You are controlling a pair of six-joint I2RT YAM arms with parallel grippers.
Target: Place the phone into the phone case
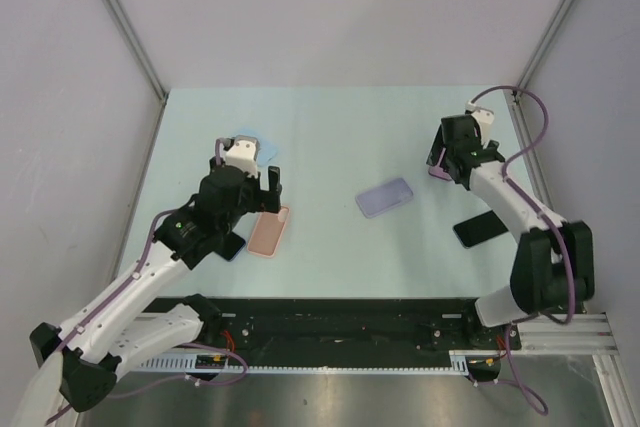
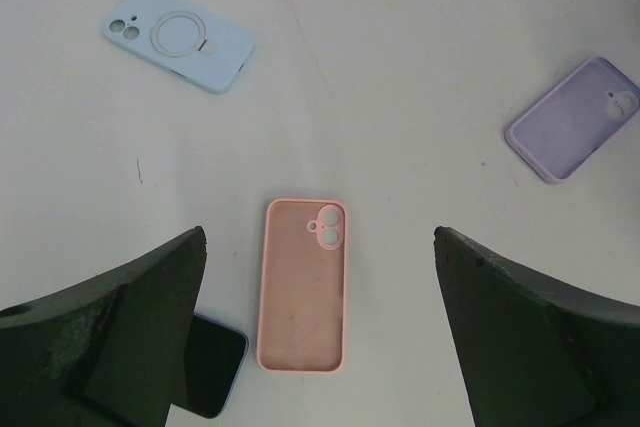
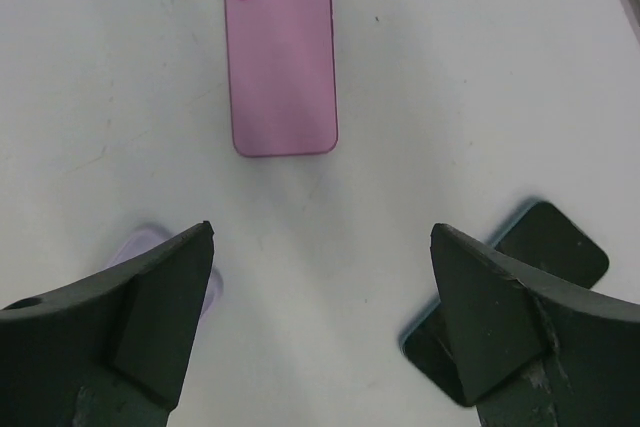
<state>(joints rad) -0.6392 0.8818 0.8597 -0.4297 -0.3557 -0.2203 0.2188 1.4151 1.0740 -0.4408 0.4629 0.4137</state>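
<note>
- Overhead, counter (image 1: 330,127): pale mint-green, matte top. It is bounded at the back and on both sides by plain white walls (image 1: 330,7).
- Two metal posts (image 1: 125,22) slant up from the counter's far corners. A black rail (image 1: 340,322) with the arm bases runs along its near edge.
- Left fingers (image 2: 130,327): spread wide apart and holding nothing. They hang above the left half of the counter, and the salmon case shows between them in the wrist view.
- Right fingers (image 3: 130,317): likewise wide apart and holding nothing, poised above the far right of the counter.
- Salmon case (image 2: 303,287): lies flat left of centre, hollow side up, with nothing inside. Its camera cut-out is at the far end.
- Pink phone (image 3: 281,52): lies on its face at the far right, back and twin lenses showing. It is well apart from the salmon case, and in the top view the right arm partly hides it.
- Light blue case (image 2: 178,38): outer side up with a ring on its back, at the far left beyond the salmon case.
- Lavender case (image 1: 385,197): hollow side up near the counter's middle, between the two arms.
- Black phone (image 1: 478,229): lies flat at the near right, beside the right arm.
- Dark phone (image 2: 210,367): has a blue edge and lies just left of the salmon case's near end, partly under a left finger.
</note>
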